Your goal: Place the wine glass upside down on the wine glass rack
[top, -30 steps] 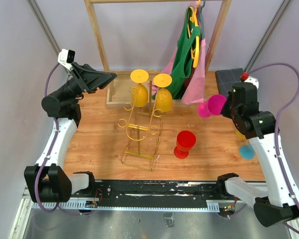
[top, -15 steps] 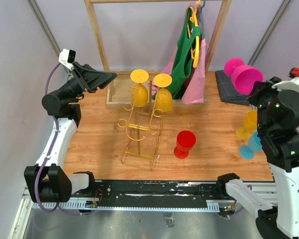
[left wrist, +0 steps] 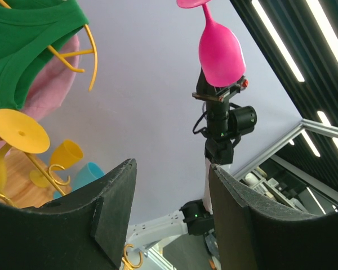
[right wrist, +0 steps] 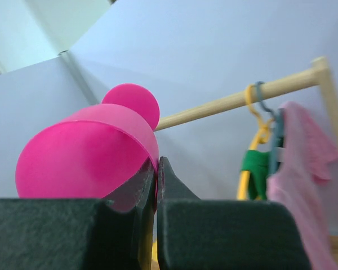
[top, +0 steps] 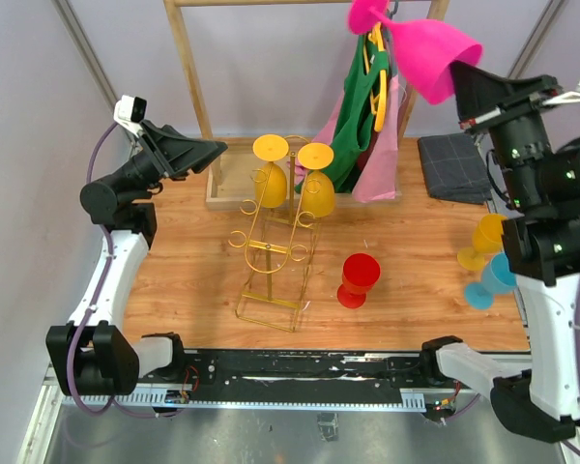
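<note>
Wine glasses, all together: six, which are one pink, three yellow, one red and one blue.
Pink wine glass (top: 430, 43) (left wrist: 219, 50) (right wrist: 90, 163): one, high in the air at the back right, near the top bar of the clothes rail (top: 188, 77). It is well apart from the rack, and its foot points away from the gripper.
Wine glass rack (top: 271, 253): one, gold wire, standing in the middle of the table (top: 193, 261).
Yellow glasses (top: 271, 179): two of them hang upside down on the rack, side by side, feet on top.
Yellow glass (top: 485, 237): the third one, at the right edge of the table, partly behind the right arm.
Blue glass (top: 493, 280): one, just beside that yellow one and also partly hidden.
Red glass (top: 358, 280): one, on the table to the right of the rack.
Garments: two on the rail, a green garment (top: 353, 116) and a pink garment (top: 382, 159).
Grey cloth (top: 454, 166): one, folded, at the back right.
Right gripper (top: 464, 72) (right wrist: 156, 169): the arm is lifted high and the fingers pinch the thin rim of the pink bowl between them.
Left gripper (top: 213, 147) (left wrist: 172, 166): the arm is raised with a bent elbow at the back left and points toward the rack. The fingers stand apart with nothing between them.
</note>
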`<action>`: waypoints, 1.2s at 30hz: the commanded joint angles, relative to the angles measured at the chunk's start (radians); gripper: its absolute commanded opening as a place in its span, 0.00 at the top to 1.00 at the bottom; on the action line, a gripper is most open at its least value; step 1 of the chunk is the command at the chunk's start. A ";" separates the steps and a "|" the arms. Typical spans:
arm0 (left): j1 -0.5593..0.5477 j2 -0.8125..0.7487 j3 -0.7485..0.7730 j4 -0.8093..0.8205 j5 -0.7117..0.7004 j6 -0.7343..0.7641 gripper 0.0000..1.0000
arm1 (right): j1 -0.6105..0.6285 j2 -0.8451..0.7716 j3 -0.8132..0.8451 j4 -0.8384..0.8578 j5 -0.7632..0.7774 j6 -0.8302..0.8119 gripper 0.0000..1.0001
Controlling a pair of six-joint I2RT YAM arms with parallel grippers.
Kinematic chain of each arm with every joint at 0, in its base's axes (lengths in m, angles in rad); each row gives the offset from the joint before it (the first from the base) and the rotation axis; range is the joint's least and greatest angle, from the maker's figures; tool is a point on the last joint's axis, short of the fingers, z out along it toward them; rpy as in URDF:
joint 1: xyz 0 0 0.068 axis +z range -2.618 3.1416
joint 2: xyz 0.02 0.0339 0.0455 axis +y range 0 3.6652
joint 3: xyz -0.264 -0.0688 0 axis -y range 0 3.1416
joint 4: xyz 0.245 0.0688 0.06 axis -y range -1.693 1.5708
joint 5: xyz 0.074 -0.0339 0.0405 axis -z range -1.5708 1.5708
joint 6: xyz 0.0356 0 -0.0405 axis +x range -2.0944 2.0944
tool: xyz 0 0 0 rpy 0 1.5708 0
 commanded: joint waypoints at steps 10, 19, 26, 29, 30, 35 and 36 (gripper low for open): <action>0.007 0.002 0.004 0.270 -0.086 -0.202 0.41 | -0.012 0.286 -0.067 0.745 -0.656 0.684 0.99; -0.017 0.125 0.050 0.588 -0.208 -0.452 0.41 | 0.017 0.395 -0.091 1.022 -0.785 0.895 0.99; -0.083 0.175 0.072 0.679 -0.278 -0.530 0.42 | 0.079 0.469 -0.113 1.195 -0.826 1.021 0.99; -0.109 0.176 0.086 0.679 -0.288 -0.532 0.42 | 0.116 0.493 -0.106 1.213 -0.839 1.022 0.99; -0.122 0.177 0.090 0.679 -0.292 -0.536 0.42 | 0.129 0.500 -0.105 1.208 -0.844 1.016 0.99; -0.168 0.171 0.111 0.679 -0.315 -0.546 0.44 | 0.174 0.539 -0.102 1.240 -0.863 1.029 0.99; -0.172 0.164 0.110 0.678 -0.320 -0.547 0.44 | 0.178 0.548 -0.103 1.258 -0.861 1.041 0.99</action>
